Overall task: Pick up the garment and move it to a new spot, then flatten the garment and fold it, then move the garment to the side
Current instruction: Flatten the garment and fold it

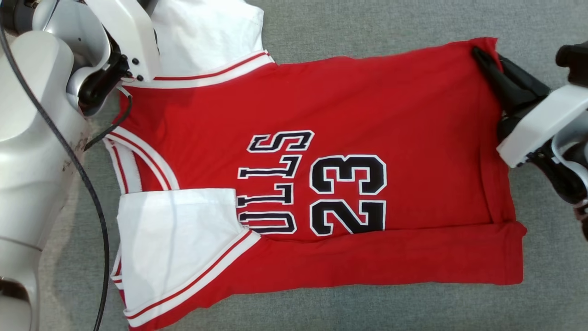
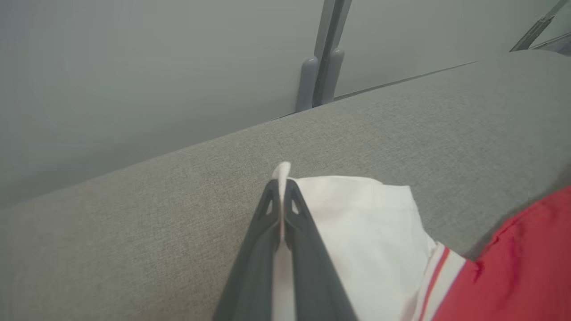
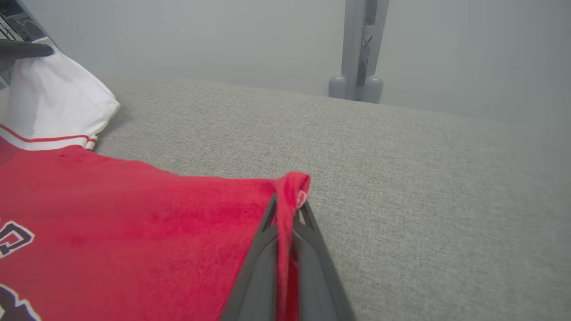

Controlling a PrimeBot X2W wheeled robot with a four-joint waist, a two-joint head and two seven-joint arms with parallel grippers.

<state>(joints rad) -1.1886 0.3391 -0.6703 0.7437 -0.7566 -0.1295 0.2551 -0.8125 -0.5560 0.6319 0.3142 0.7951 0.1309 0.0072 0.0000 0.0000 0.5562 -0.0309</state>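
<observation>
The garment is a red jersey with white sleeves, black "23" and lettering, spread on grey cloth with its near long edge folded over. My left gripper is shut on the edge of the far white sleeve; white cloth shows between its fingertips. In the head view that gripper's fingers are out of frame, past the top left edge. My right gripper is shut on the jersey's far hem corner, with red cloth pinched between its dark fingers.
Grey fabric surface lies all around the jersey. A pale wall with a grey upright post stands behind the surface's far edge. My left arm's body and black cable run along the left of the head view.
</observation>
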